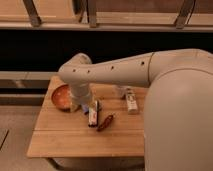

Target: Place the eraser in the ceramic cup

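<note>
The claw (83,106) hangs low over the wooden table (75,136), right next to the orange bowl (60,96). Its 2 fingers are spread apart and hold nothing. The eraser (93,115) lies flat on the table just beside the claw, on the side away from the bowl. The little pale cup (120,91) stands farther from the claw, past the eraser.
</note>
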